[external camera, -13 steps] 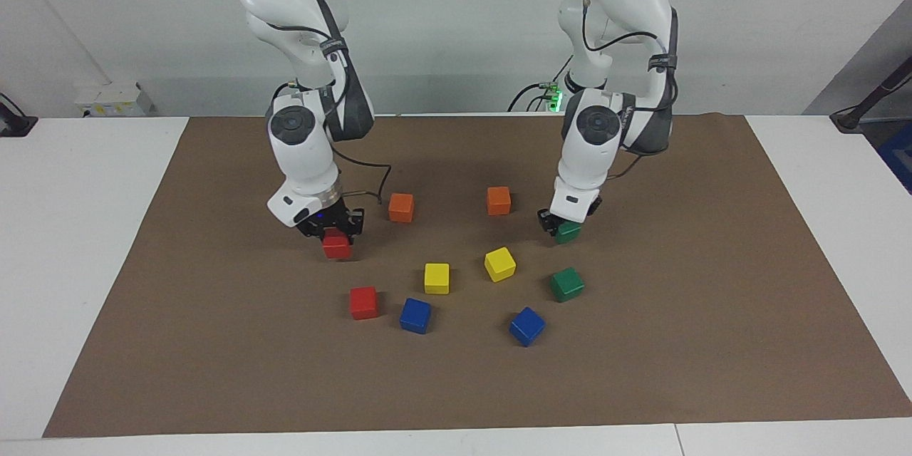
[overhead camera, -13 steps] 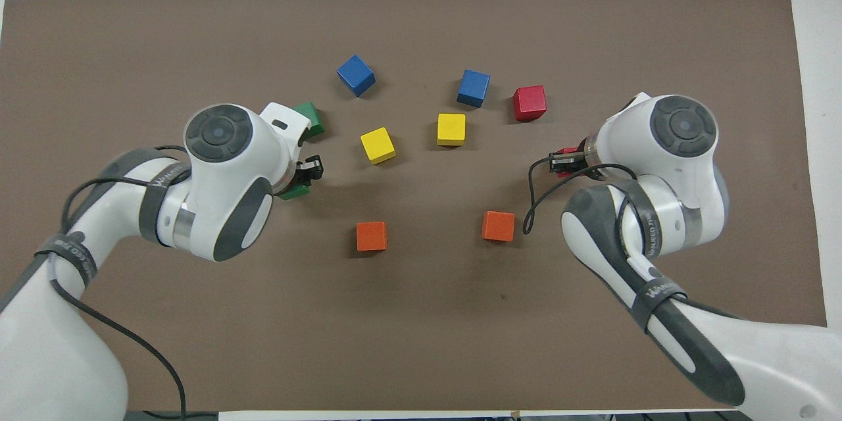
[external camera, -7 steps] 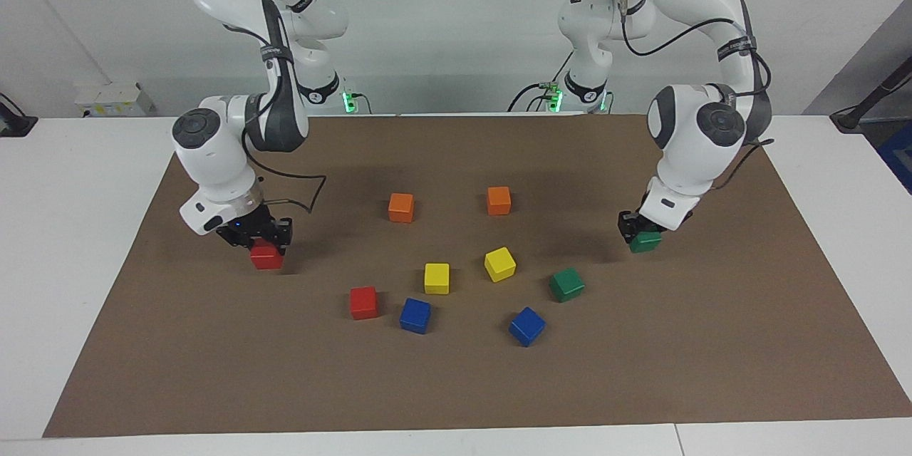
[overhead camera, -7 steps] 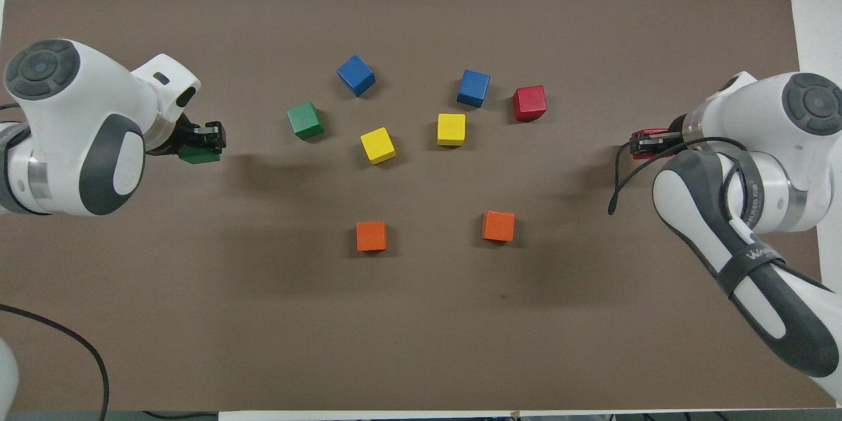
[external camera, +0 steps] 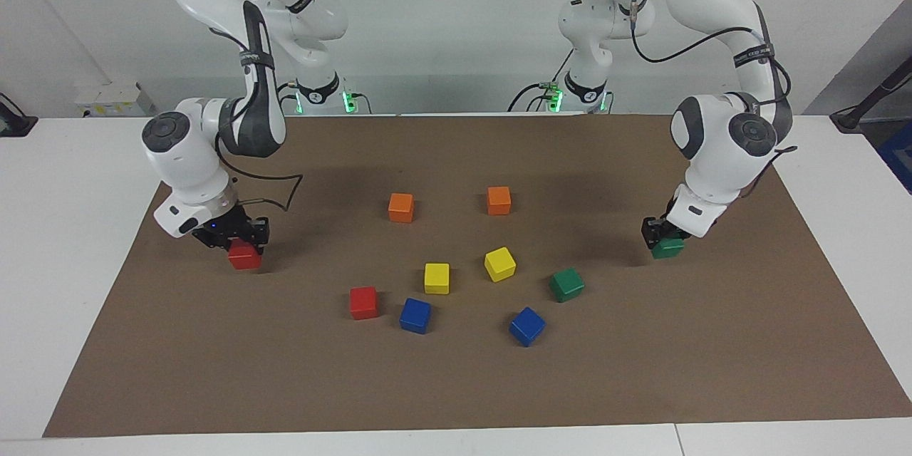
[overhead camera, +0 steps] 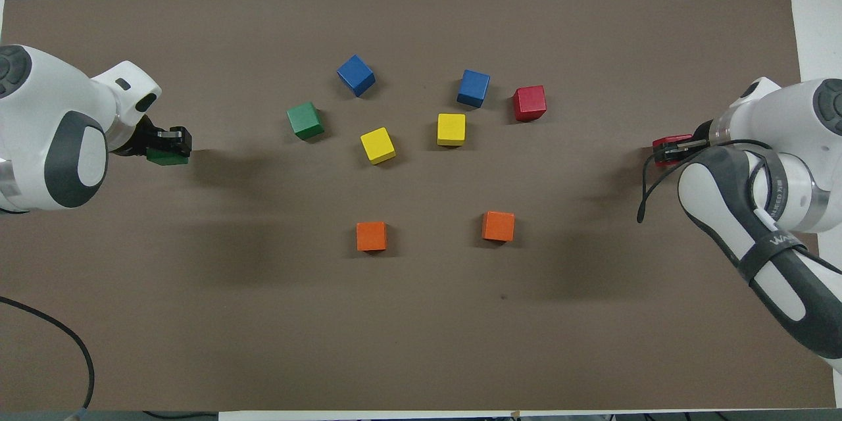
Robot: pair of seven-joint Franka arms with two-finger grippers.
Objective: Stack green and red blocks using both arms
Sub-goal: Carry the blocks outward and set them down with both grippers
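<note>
White table (external camera: 71, 242) — brown mat (external camera: 456, 385)

both arms swung outward, carrying the held green block (external camera: 668, 248) and held red block (external camera: 244, 255) toward the mat's ends.

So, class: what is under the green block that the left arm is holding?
Under the held green block only brown mat and a shadow show; no second cube. The block is held clear of the mat. The left gripper covers its top.
</note>
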